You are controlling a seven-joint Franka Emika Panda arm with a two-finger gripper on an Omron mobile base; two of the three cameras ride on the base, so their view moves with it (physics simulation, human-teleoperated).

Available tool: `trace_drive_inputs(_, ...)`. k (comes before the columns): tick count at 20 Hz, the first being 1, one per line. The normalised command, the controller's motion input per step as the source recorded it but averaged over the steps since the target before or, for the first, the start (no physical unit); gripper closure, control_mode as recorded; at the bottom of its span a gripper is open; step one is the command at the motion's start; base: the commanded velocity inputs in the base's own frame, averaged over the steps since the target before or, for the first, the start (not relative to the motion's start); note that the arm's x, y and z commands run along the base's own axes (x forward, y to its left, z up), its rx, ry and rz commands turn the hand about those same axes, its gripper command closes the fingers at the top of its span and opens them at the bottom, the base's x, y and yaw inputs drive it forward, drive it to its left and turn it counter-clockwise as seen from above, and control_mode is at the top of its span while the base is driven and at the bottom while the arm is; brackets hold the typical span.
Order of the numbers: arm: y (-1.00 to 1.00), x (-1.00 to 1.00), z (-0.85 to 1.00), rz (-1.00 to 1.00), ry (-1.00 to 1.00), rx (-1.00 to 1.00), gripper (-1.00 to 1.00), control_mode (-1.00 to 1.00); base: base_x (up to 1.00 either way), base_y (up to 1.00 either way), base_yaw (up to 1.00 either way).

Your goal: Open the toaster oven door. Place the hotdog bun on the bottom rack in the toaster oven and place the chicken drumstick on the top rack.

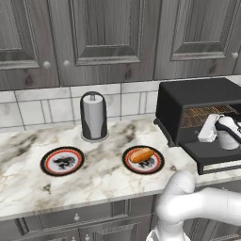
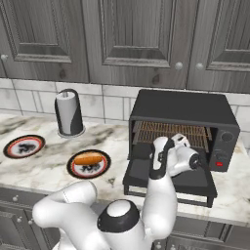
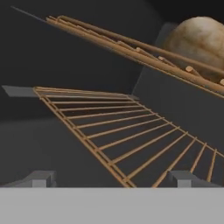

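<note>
The black toaster oven (image 2: 180, 107) stands at the right of the counter. Its door (image 2: 195, 183) is folded down flat. My gripper (image 3: 113, 179) is open and empty at the oven's mouth, just above the door, its fingertips (image 3: 41, 178) near the front edge of the bottom rack (image 3: 122, 131). Up on the top rack (image 3: 131, 48) lies the brown chicken drumstick (image 3: 199, 41), towards the back. The orange-tan hotdog bun (image 1: 141, 154) rests on a red-rimmed plate (image 1: 157, 165) left of the oven, well away from the gripper.
A second red-rimmed plate (image 1: 62, 161) sits empty further left on the marble counter (image 1: 108, 181). A dark paper towel holder (image 1: 94, 116) stands by the tiled wall. Grey cabinets hang above. The lowered door ends short of the counter's front edge.
</note>
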Motion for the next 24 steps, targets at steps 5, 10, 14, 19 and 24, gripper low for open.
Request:
trace_drive_inputs(5, 0.01, 0.63, -0.13, 0.0, 0.01, -0.01, -1.0, -1.0, 0.0, 0.0, 0.0)
trace_drive_inputs(10, 0.0, 0.57, -0.03, 0.0, 0.02, 0.0, 1.0, -1.0, 0.0, 0.0, 0.0)
trace_drive_inputs(14, -0.18, 0.02, 0.12, 0.03, 0.09, 0.0, 1.0, -1.0, 0.0, 0.0, 0.0)
trace_drive_inputs(19, -0.47, -0.19, 0.22, 0.18, 0.24, -0.09, 1.0, -1.0, 0.0, 0.0, 0.0)
trace_drive_inputs(24, -0.61, -0.46, 0.01, 0.22, 0.27, -0.17, 1.0, -1.0, 0.0, 0.0, 0.0)
